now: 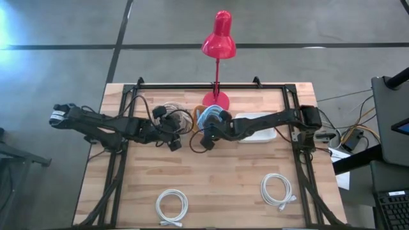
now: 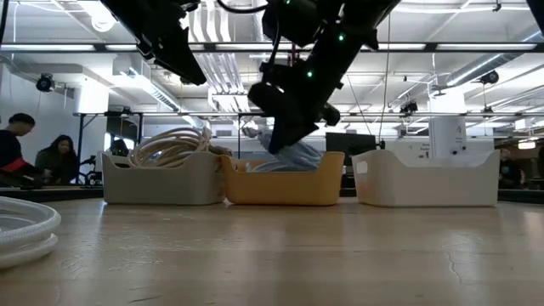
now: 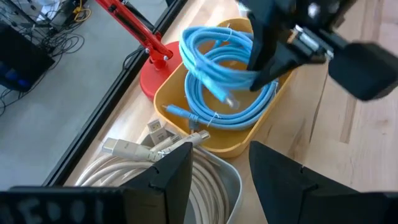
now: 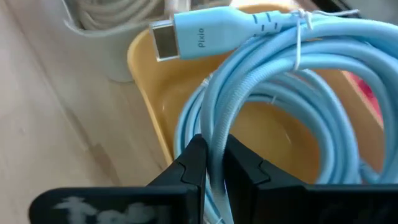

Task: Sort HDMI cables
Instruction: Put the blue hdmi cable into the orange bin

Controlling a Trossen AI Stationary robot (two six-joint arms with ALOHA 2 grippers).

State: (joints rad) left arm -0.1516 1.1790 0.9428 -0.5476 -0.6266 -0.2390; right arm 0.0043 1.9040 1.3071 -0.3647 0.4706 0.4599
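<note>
My right gripper (image 1: 206,137) is shut on a light blue HDMI cable coil (image 4: 273,74) over the yellow bin (image 1: 199,114) at the table's far middle. Another light blue coil (image 3: 245,115) lies in that bin. My left gripper (image 3: 219,154) is open and empty above the pale grey bin (image 2: 161,177), which holds beige-tan coils (image 3: 134,165). Two white coils (image 1: 171,206) (image 1: 277,189) lie flat on the table near its front edge. My right gripper pinches several strands of the light blue coil (image 4: 214,127) between its two fingers at one side of the loop. The fingers slant down from the table's right. The coil hangs at the yellow bin's rim (image 2: 293,155). I cannot tell whether it rests on the coil below.
A white bin (image 2: 425,177) stands to the right of the yellow one. A red desk lamp (image 1: 217,45) stands on its base just behind the bins. A white coil's edge (image 2: 21,228) shows close to the low camera. Bare wood lies between the bins and the front coils.
</note>
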